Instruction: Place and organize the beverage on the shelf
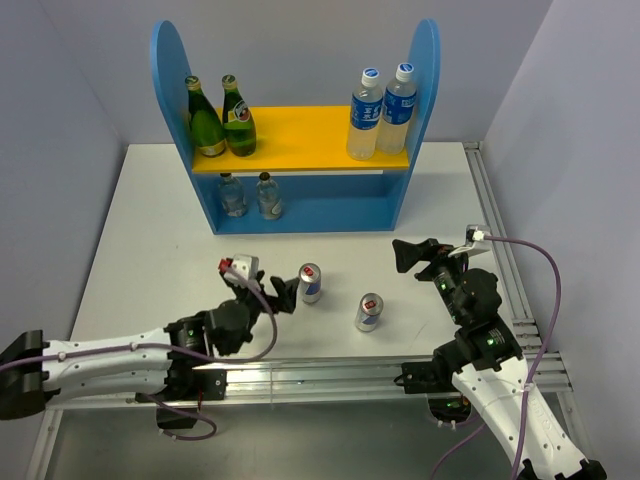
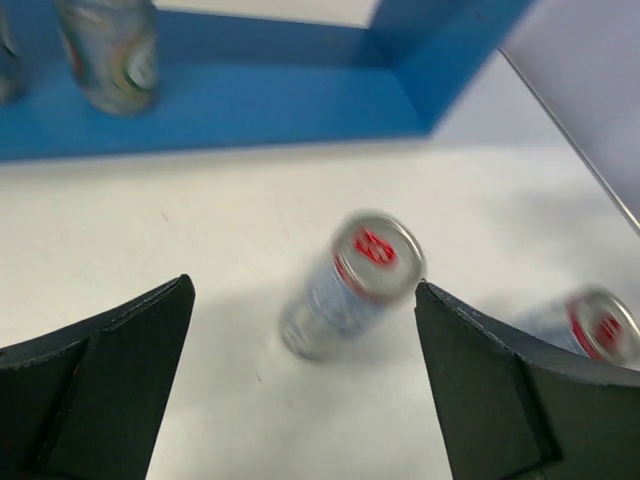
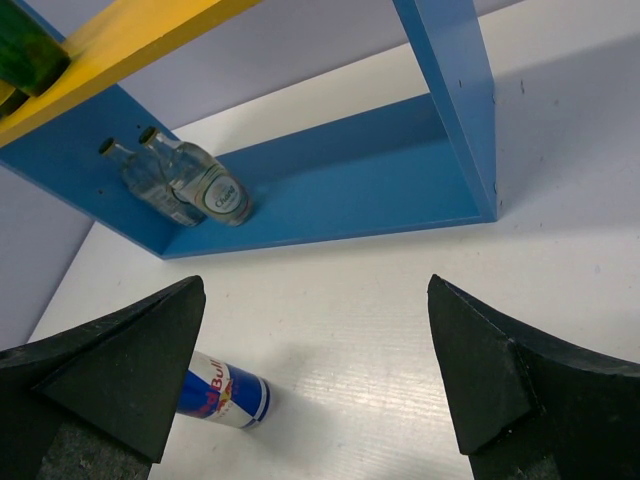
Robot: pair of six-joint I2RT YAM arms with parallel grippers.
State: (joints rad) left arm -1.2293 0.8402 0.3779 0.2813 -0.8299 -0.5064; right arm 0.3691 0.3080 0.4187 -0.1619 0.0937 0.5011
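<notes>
The blue shelf point(image 1: 300, 205) holds two dark green bottles point(image 1: 222, 118) on its yellow upper board point(image 1: 300, 135) and two short clear bottles point(image 1: 250, 195) on the lower level. Two silver-blue-red cans stand on the table: the left can point(image 1: 310, 283) and the right can point(image 1: 369, 312). My left gripper point(image 1: 284, 293) is open just left of the left can. In the left wrist view the left gripper point(image 2: 302, 290) is open, with that can point(image 2: 350, 285) just ahead between the fingers. My right gripper point(image 1: 412, 250) is open and empty; the right wrist view shows the right gripper point(image 3: 315, 285) and a can point(image 3: 225, 393).
Two taller clear bottles with blue caps point(image 1: 382, 112) stand on the right of the upper board. The shelf's lower level point(image 3: 350, 190) is bare to the right of the short bottles point(image 3: 185, 185). A metal rail point(image 1: 500, 250) runs along the table's right edge.
</notes>
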